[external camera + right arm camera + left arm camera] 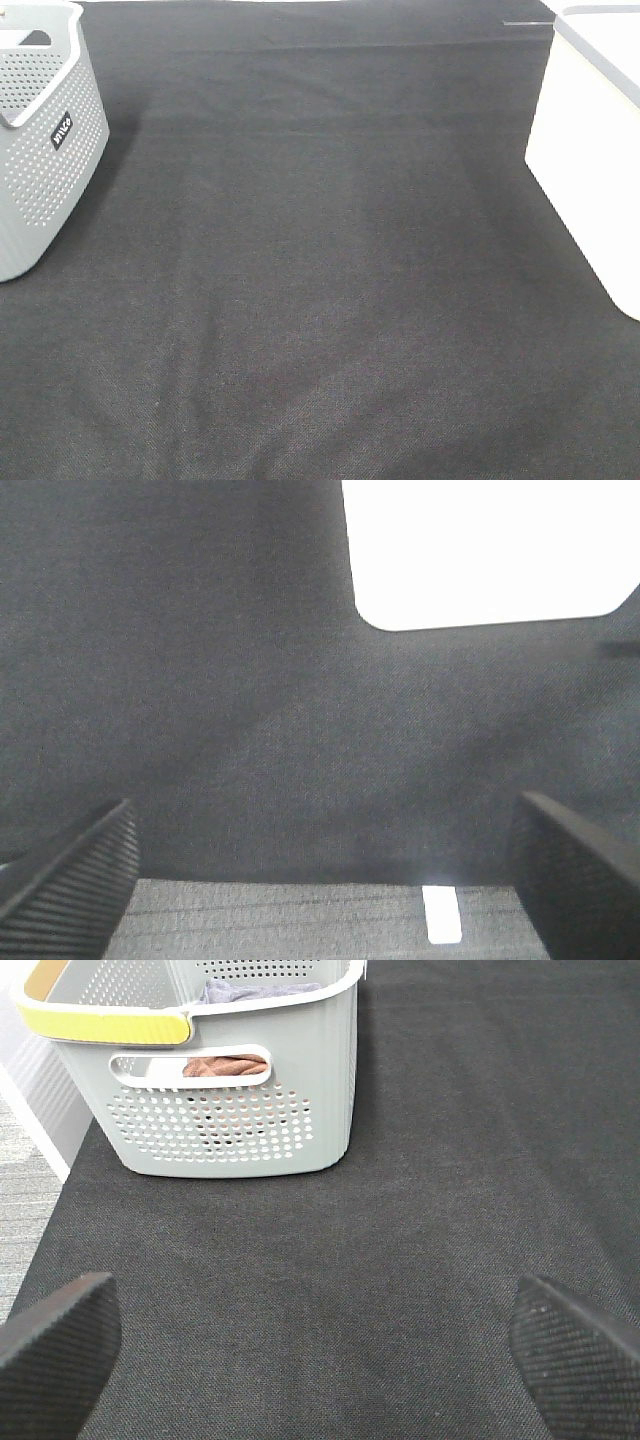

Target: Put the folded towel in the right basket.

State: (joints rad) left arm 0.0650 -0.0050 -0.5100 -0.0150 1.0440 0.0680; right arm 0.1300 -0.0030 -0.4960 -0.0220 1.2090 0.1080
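Observation:
A grey perforated basket [45,150] stands at the far left of the black cloth; in the left wrist view [230,1110] it has a yellow handle, and folded towels show inside it, a brown one [225,1064] through the handle slot and a grey-blue one [240,990] at the top. A white basket [590,140] stands at the right edge and shows as a bright white shape in the right wrist view [480,550]. My left gripper [320,1360] is open and empty over the cloth, short of the grey basket. My right gripper [330,880] is open and empty near the table's edge.
The black cloth [320,280] covers the table between the two baskets. In the right wrist view a strip of grey floor [300,920] shows past the cloth's edge. Grey floor also shows beside the table in the left wrist view [25,1200].

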